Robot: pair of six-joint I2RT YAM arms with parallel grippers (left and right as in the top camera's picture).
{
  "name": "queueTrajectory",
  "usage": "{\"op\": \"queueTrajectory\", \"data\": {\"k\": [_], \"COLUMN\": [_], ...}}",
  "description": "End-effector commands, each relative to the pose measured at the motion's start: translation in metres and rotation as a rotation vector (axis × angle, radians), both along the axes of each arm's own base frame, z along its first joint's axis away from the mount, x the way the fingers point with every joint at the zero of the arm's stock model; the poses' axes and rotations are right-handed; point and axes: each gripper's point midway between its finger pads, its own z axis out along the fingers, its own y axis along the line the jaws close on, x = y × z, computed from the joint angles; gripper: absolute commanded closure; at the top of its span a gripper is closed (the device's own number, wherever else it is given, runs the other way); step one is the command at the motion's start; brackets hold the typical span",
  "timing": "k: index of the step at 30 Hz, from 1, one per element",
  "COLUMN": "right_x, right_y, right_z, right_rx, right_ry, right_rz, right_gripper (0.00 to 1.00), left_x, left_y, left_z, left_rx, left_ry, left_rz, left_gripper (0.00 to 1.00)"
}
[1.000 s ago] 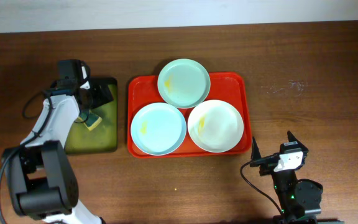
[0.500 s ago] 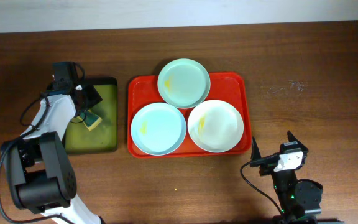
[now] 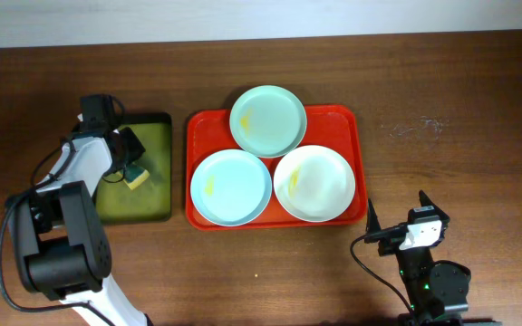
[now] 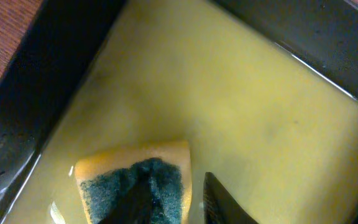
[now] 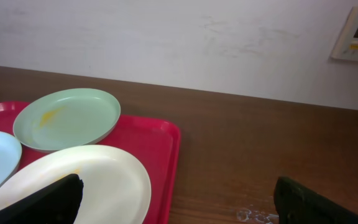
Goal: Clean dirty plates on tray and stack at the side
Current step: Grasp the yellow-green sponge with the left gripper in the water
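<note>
Three plates lie on the red tray (image 3: 344, 125): a mint green plate (image 3: 268, 119) at the back, a pale blue plate (image 3: 230, 186) front left and a white plate (image 3: 312, 184) front right, each with yellowish smears. My left gripper (image 3: 127, 170) is down in the black tray (image 3: 165, 119). Its jaws are closed narrow on a yellow sponge (image 4: 126, 163) with a green scrub face, in yellowish liquid. The left gripper (image 4: 176, 183) has one finger over the scrub face and one at the sponge's right edge. My right gripper (image 5: 178, 186) stands open near the table's front, empty, facing the back wall across the bare table.
The black tray's dark rim (image 4: 61, 74) rises left of the sponge (image 3: 137, 179). Bare brown table (image 3: 442, 127) lies right of the red tray (image 5: 160, 143). A pale wall runs along the back, with a small panel (image 5: 356, 32) at its right.
My left gripper has shifted slightly left over the black tray and its jaws have narrowed onto the sponge. The right arm and the plates have not moved.
</note>
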Motion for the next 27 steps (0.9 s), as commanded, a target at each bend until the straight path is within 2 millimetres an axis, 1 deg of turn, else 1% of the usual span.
{"op": "queueTrajectory", "data": {"k": [1, 2, 3, 5, 7, 9, 10, 12, 15, 17, 19, 20, 22, 23, 25, 26, 27], "right_x": [0.000, 0.000, 0.000, 0.000, 0.000, 0.000, 0.000, 0.000, 0.000, 0.000, 0.000, 0.000, 0.000, 0.000, 0.000, 0.000, 0.000], "right_y": [-0.003, -0.003, -0.003, -0.003, -0.003, -0.003, -0.003, -0.003, -0.003, -0.003, -0.003, -0.003, -0.003, -0.003, -0.003, -0.003, -0.003], "right_z": [-0.003, -0.003, -0.003, -0.003, -0.003, -0.003, -0.003, -0.003, -0.003, -0.003, -0.003, -0.003, -0.003, -0.003, -0.003, -0.003, -0.003], "right_rx": [0.010, 0.010, 0.010, 0.010, 0.010, 0.010, 0.010, 0.010, 0.010, 0.010, 0.010, 0.010, 0.010, 0.010, 0.010, 0.010, 0.010], "right_ry": [0.006, 0.006, 0.006, 0.006, 0.006, 0.006, 0.006, 0.006, 0.006, 0.006, 0.006, 0.006, 0.006, 0.006, 0.006, 0.006, 0.006], "right_rz": [-0.016, -0.016, -0.016, -0.016, -0.016, -0.016, -0.016, -0.016, -0.016, -0.016, -0.016, -0.016, -0.016, -0.016, -0.016, -0.016, -0.016], "right_gripper": [0.01, 0.01, 0.01, 0.01, 0.01, 0.01, 0.01, 0.01, 0.01, 0.01, 0.01, 0.01, 0.01, 0.01, 0.01, 0.01, 0.01], "left_x": [-0.012, -0.014, -0.016, -0.023, -0.032, -0.031, -0.029, -0.019, -0.004, 0.000, -0.003, -0.008, -0.025, -0.029, -0.031, -0.031, -0.033], "left_y": [-0.007, -0.008, -0.008, -0.010, -0.011, -0.010, -0.009, -0.008, -0.008, -0.007, -0.008, -0.009, -0.011, -0.010, -0.011, -0.011, -0.011], "left_z": [-0.020, -0.021, -0.022, -0.025, -0.027, -0.026, -0.024, -0.015, 0.009, 0.024, 0.032, 0.035, 0.030, 0.028, 0.026, 0.026, 0.025], "left_rx": [-0.032, -0.034, -0.036, -0.042, -0.046, -0.043, -0.037, -0.032, -0.024, -0.022, -0.025, -0.028, -0.039, -0.035, -0.039, -0.039, -0.040], "left_ry": [0.067, 0.076, 0.085, 0.113, 0.153, 0.152, 0.145, 0.118, 0.068, 0.057, 0.070, 0.086, 0.153, 0.170, 0.181, 0.182, 0.191], "left_rz": [-0.010, -0.010, -0.010, -0.010, -0.009, -0.012, -0.021, -0.026, -0.052, -0.053, -0.052, -0.052, -0.050, -0.048, -0.048, -0.049, -0.049], "left_gripper": [0.53, 0.37, 0.34, 0.39, 0.40, 0.40, 0.37, 0.36, 0.37, 0.37, 0.37, 0.35, 0.28, 0.25, 0.18, 0.07, 0.06]}}
